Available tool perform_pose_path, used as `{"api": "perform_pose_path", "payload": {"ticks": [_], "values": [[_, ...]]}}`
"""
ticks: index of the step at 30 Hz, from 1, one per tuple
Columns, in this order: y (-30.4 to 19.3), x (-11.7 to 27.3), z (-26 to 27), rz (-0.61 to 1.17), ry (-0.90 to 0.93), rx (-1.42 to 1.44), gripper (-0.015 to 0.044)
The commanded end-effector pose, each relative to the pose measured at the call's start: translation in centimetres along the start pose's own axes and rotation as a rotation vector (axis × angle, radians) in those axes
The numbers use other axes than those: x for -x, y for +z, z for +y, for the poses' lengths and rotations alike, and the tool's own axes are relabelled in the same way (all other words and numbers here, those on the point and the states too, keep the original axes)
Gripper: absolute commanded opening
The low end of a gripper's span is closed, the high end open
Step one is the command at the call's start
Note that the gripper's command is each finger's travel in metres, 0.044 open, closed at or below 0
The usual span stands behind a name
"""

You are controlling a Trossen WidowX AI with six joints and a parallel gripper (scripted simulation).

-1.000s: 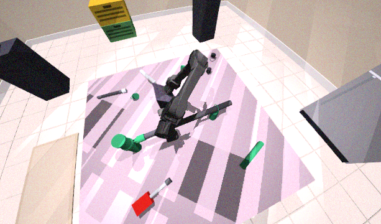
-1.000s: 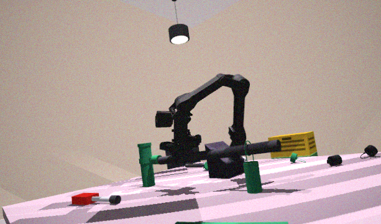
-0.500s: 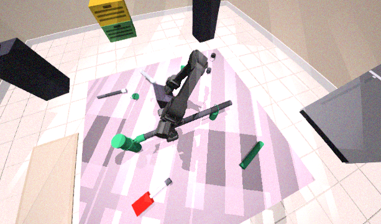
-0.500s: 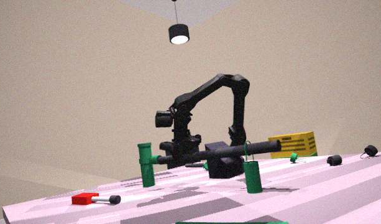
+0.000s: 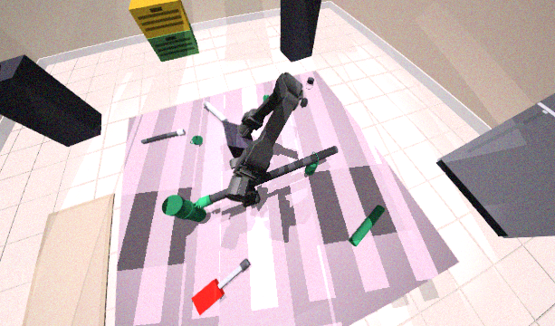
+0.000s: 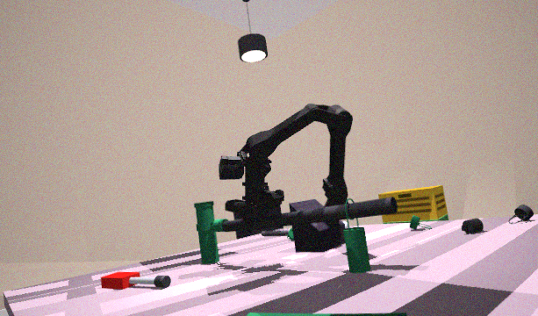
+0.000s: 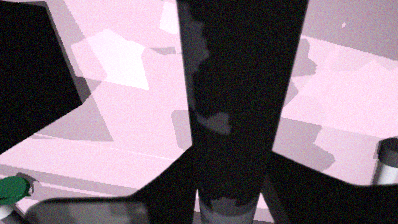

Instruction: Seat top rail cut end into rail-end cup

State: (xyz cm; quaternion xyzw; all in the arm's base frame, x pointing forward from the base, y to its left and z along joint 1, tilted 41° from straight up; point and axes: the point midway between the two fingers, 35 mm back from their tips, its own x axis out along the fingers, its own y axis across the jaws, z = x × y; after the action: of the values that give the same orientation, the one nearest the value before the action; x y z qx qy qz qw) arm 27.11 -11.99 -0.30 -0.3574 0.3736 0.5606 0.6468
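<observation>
The dark rail [image 5: 300, 166] [image 6: 374, 207] [image 7: 240, 60] runs through the wire loop of the loop cap [image 6: 349, 201] on the short green post [image 5: 310, 169] [image 6: 357, 250]. My gripper [image 6: 257, 216] [image 7: 222, 149] is shut on the rail, between the two posts; the arm hides its fingers in the top view. The rail's cut end meets the mouth of the green rail-end cup [image 5: 203, 202] [image 6: 219, 225] on the side of the big green post [image 5: 182, 209] [image 6: 208, 246]. How deep the end sits inside is hidden. The cup hangs somewhat below the post's top.
A red-headed tool [image 5: 207, 296] [image 6: 119, 280] lies before the big post. A green tube [image 5: 367, 225] lies before the short post. A dark tube [image 5: 161, 137] and a small green cap [image 5: 196, 140] lie near the arm's base. Small black fittings [image 5: 304, 102] [image 6: 472, 226] lie behind it.
</observation>
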Motion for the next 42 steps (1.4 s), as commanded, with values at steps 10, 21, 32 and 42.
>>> {"api": "perform_pose_path", "payload": {"ticks": [10, 21, 32, 42], "values": [[-0.43, 0.29, -0.04, 0.012, -0.002, 0.000, 0.0000], [-0.55, 0.35, -0.05, 0.012, -0.002, 0.000, 0.0000], [-0.68, 0.39, -0.06, 0.012, -0.002, 0.000, 0.0000], [-0.78, 0.45, -0.07, 0.013, -0.002, 0.000, 0.0000]]}}
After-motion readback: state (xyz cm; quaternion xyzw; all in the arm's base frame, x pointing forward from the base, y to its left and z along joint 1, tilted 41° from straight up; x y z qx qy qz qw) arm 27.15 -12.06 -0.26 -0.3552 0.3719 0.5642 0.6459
